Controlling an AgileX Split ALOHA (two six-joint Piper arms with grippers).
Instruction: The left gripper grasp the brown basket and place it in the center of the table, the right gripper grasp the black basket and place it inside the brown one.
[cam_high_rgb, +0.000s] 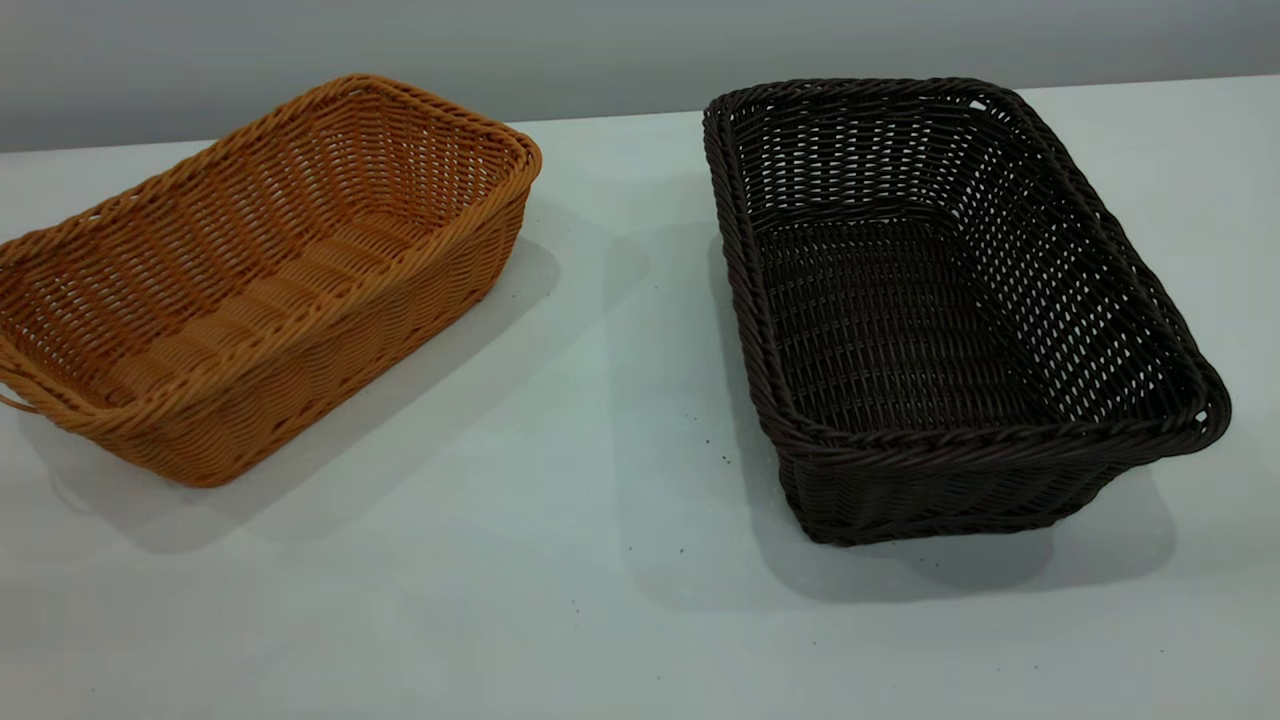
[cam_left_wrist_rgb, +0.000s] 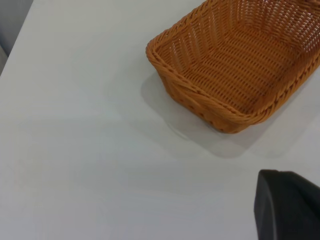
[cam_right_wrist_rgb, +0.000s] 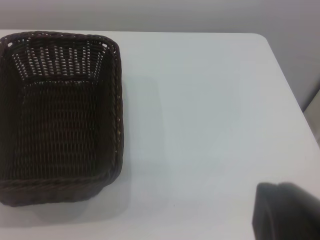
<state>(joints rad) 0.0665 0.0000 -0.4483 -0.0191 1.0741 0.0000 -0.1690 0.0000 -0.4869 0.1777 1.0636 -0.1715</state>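
Observation:
The brown basket (cam_high_rgb: 350, 350) stands empty at the left of the white table (cam_high_rgb: 600, 580), turned at an angle. Upright and empty, the black basket (cam_high_rgb: 940, 490) is at the right, a wide gap of bare table apart from it. Neither arm shows in the exterior view. In the left wrist view the brown basket (cam_left_wrist_rgb: 235, 65) lies some way off, and only a black edge of my left gripper (cam_left_wrist_rgb: 287, 207) shows, above bare table. The right wrist view shows the black basket (cam_right_wrist_rgb: 60, 130) off to one side, with a black edge of my right gripper (cam_right_wrist_rgb: 287, 212) above bare table.
A grey wall runs behind the table's far edge (cam_high_rgb: 620, 115). The table's edge and rounded corner (cam_right_wrist_rgb: 265, 40) lie beyond the black basket. A few tiny dark specks (cam_high_rgb: 725, 458) dot the surface between the baskets.

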